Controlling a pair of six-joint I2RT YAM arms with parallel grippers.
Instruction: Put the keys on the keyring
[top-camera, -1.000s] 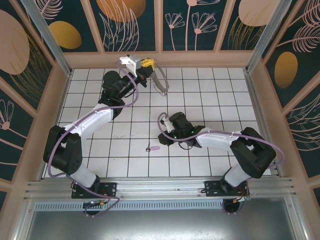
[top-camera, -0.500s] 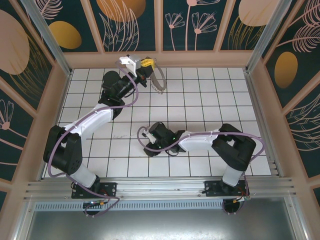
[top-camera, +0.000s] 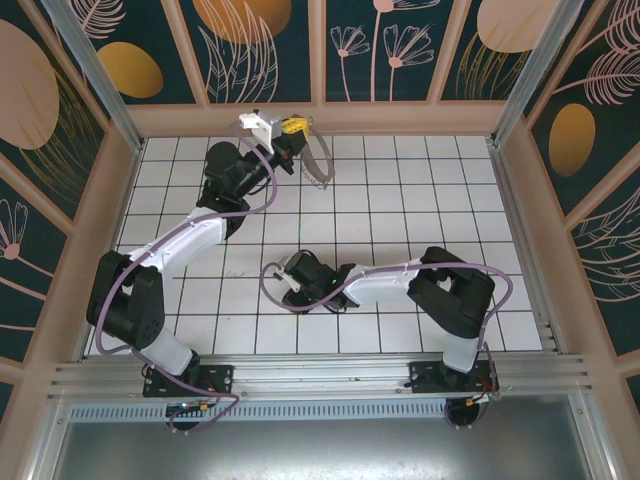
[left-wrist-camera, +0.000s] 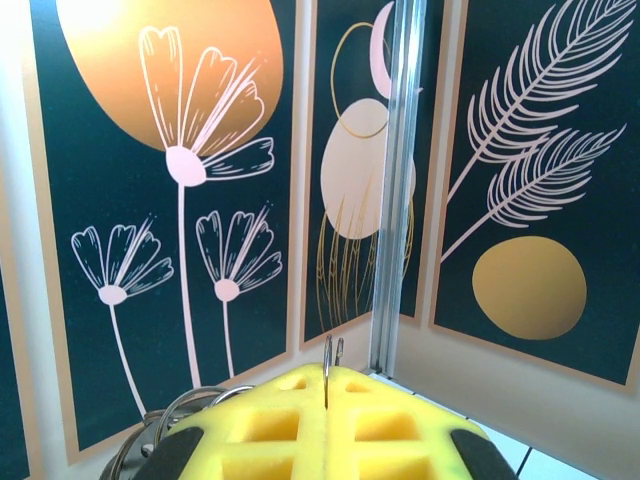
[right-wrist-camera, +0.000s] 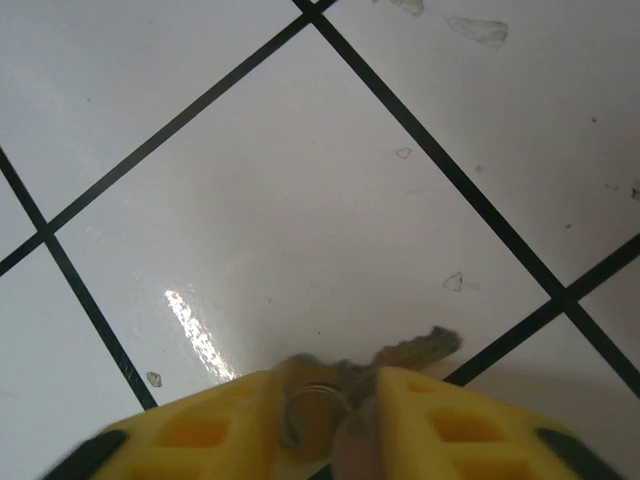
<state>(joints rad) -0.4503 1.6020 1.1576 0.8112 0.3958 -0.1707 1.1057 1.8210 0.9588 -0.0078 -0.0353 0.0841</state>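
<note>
Two yellow foam fingers (right-wrist-camera: 200, 435) of the right gripper (right-wrist-camera: 330, 388) cover most of the tiny lilac-headed key (right-wrist-camera: 415, 350). Just its short notched metal shaft pokes out ahead of the fingertips. The head and a small silvery split ring (right-wrist-camera: 305, 400) sit blurred in the narrow gap between the jaws, which are closing on the key down at the glossy white tile floor (right-wrist-camera: 300, 200). Seen from above, the right arm folds low, elbow sharply bent, its wrist hiding the key. The left arm stretches toward the patterned far wall (top-camera: 270, 50), the left gripper (top-camera: 292, 127) clamped tight on the large thin grey keyring (top-camera: 320, 165). The keyring arcs out beside the fingers, silvery links along its edge. In the left wrist view, a sliver of its wire rises between the pressed pads.
</note>
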